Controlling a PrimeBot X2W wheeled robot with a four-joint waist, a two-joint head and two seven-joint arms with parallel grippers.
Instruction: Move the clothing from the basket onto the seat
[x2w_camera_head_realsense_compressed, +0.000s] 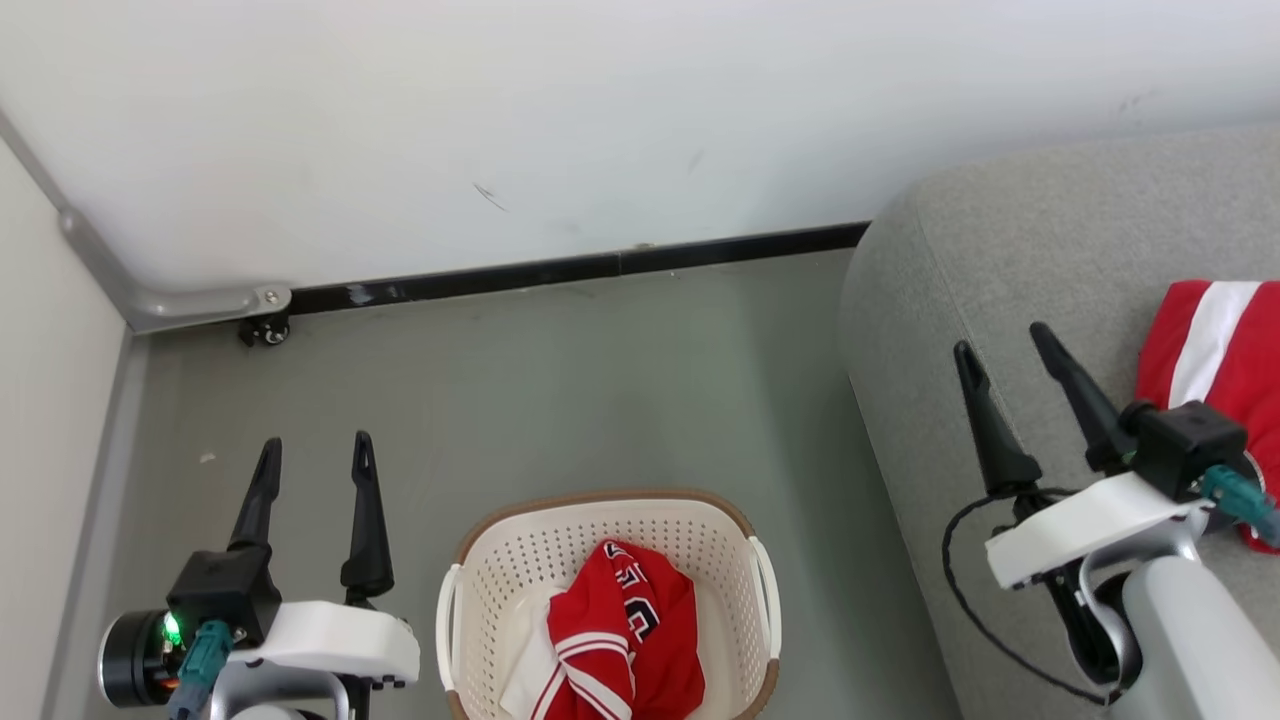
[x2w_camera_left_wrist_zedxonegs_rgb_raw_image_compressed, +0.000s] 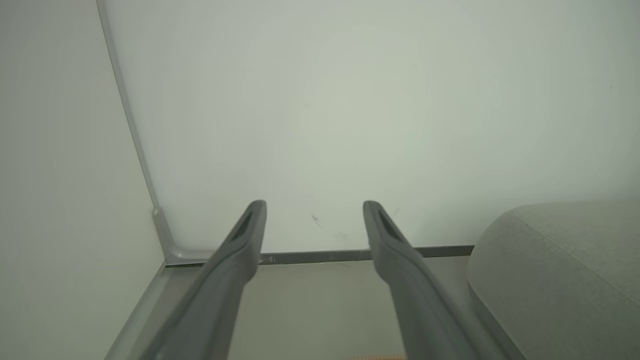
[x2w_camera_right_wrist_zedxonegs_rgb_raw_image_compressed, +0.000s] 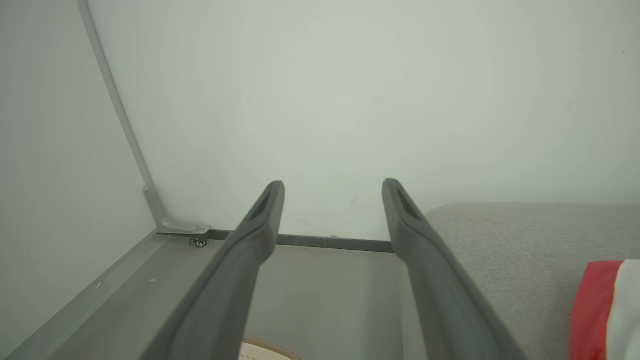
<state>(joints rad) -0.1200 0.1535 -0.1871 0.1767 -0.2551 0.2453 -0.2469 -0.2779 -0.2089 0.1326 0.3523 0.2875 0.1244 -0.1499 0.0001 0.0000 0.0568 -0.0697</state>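
A red jersey (x2w_camera_head_realsense_compressed: 625, 640) with white-black trim and lettering lies crumpled in the cream perforated basket (x2w_camera_head_realsense_compressed: 500, 560) on the floor at the bottom centre. Red shorts (x2w_camera_head_realsense_compressed: 1215, 350) with a white stripe lie on the light-grey seat (x2w_camera_head_realsense_compressed: 1050, 240) at the right, also seen as red shorts (x2w_camera_right_wrist_zedxonegs_rgb_raw_image_compressed: 597, 310) on the seat (x2w_camera_right_wrist_zedxonegs_rgb_raw_image_compressed: 525, 240). My left gripper (x2w_camera_head_realsense_compressed: 317, 448) hangs open and empty left of the basket, pointing at the wall. My right gripper (x2w_camera_head_realsense_compressed: 1003, 338) is open and empty above the seat's left part, just left of the shorts.
A white wall with a dark baseboard (x2w_camera_head_realsense_compressed: 580, 268) closes the far side. A grey panel frame with a small caster (x2w_camera_head_realsense_compressed: 262, 328) stands at the left corner. Grey floor (x2w_camera_head_realsense_compressed: 600, 400) lies between basket and wall. The seat (x2w_camera_left_wrist_zedxonegs_rgb_raw_image_compressed: 565, 270) edges the right.
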